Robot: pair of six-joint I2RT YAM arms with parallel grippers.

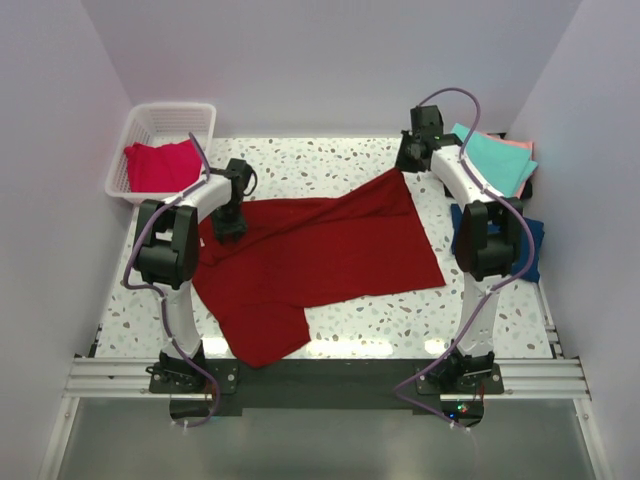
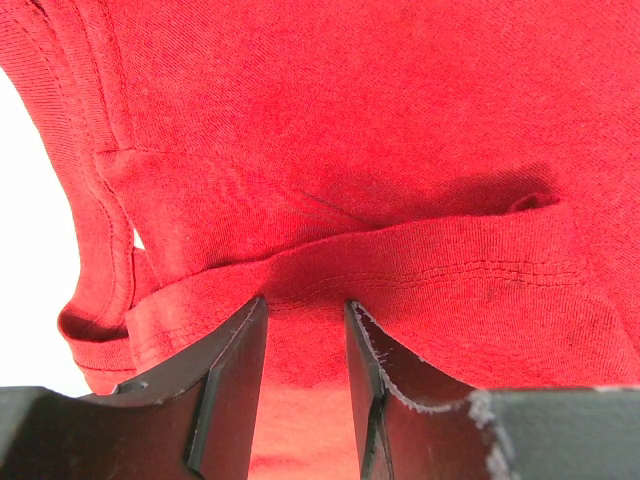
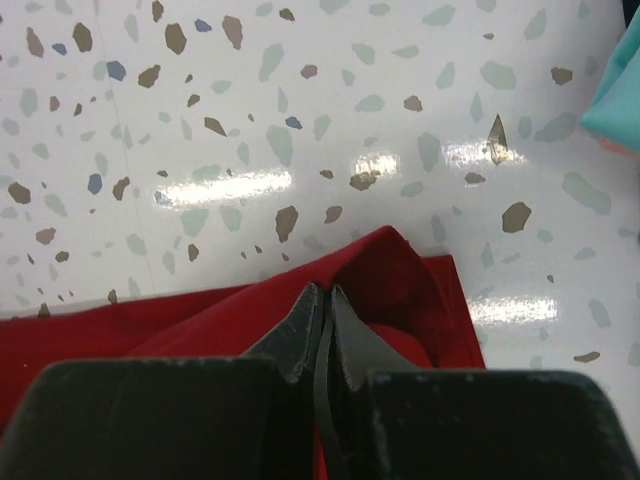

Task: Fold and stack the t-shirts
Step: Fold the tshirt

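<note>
Speckled white table [image 1: 330,160] lay under the large dark red t-shirt [image 1: 330,250], which was spread between both arms. I saw the right gripper [image 3: 322,292] pinched tight on its far corner, near the folded teal t-shirt [image 1: 495,160]. The left gripper [image 2: 305,310] stood half apart, astride a hem fold at the shirt's left edge, clamping nothing.

dark red t-shirt [image 2: 400,150] is matt knit cloth; table [image 3: 300,100] glossy speckled stone-look; basket [image 1: 175,118] white plastic lattice
</note>
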